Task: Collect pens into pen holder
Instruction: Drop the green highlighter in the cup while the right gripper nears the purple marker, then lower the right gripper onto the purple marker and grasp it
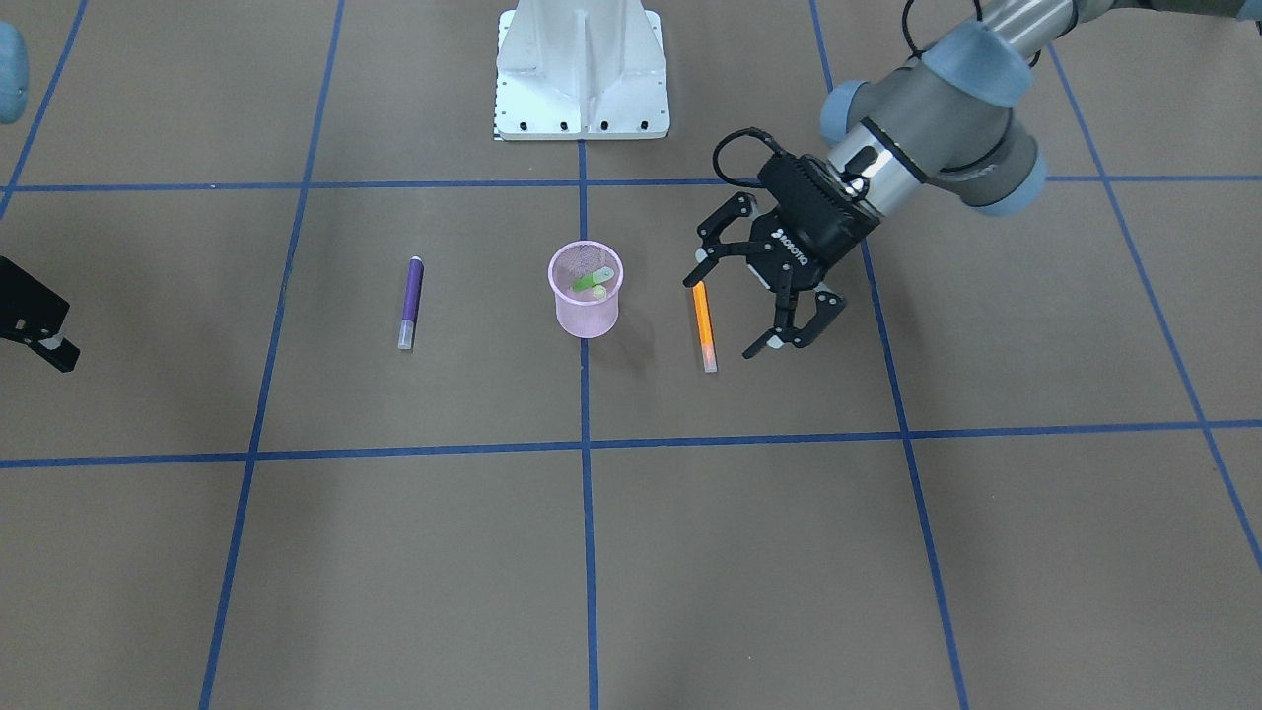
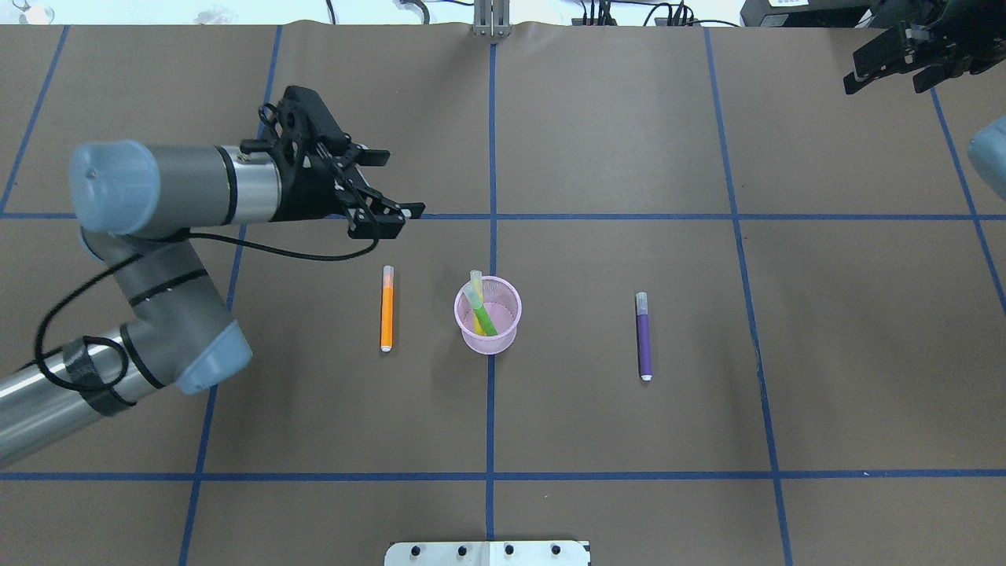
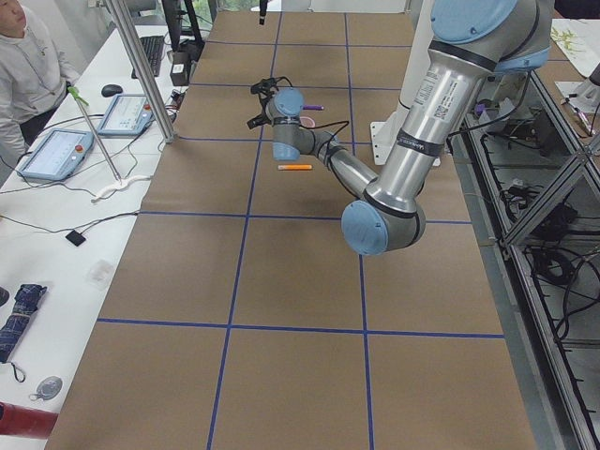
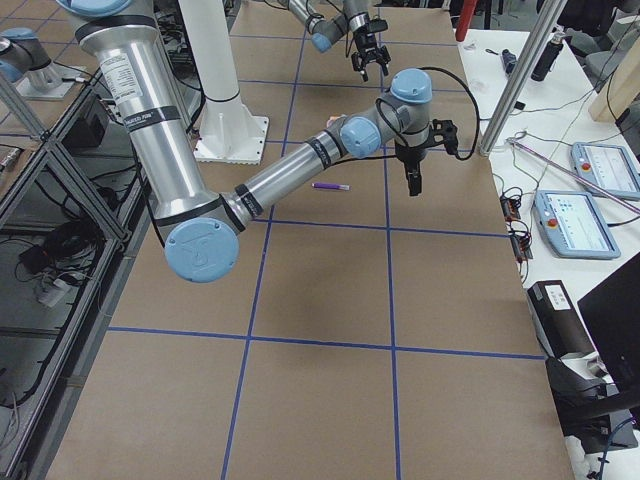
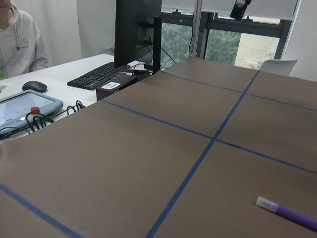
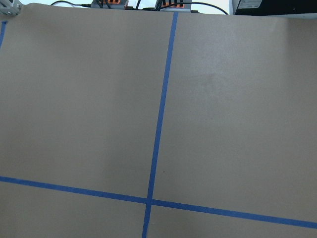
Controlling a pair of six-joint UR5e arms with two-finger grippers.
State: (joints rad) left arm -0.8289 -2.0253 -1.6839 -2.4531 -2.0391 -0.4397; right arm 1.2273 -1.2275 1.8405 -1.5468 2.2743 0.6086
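Left gripper, fingers spread, hovers up-left of the slim orange pen, which lies flat, clear cap toward frame top, beside the central pink wire-mesh pen holder. The right gripper at upper right hovers open above the table.

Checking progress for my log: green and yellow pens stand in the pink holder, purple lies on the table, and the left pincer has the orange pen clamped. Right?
No: the left pincer is open and empty; the orange pen lies loose on the table by it, as the exterior front-facing view shows. The rest is right.
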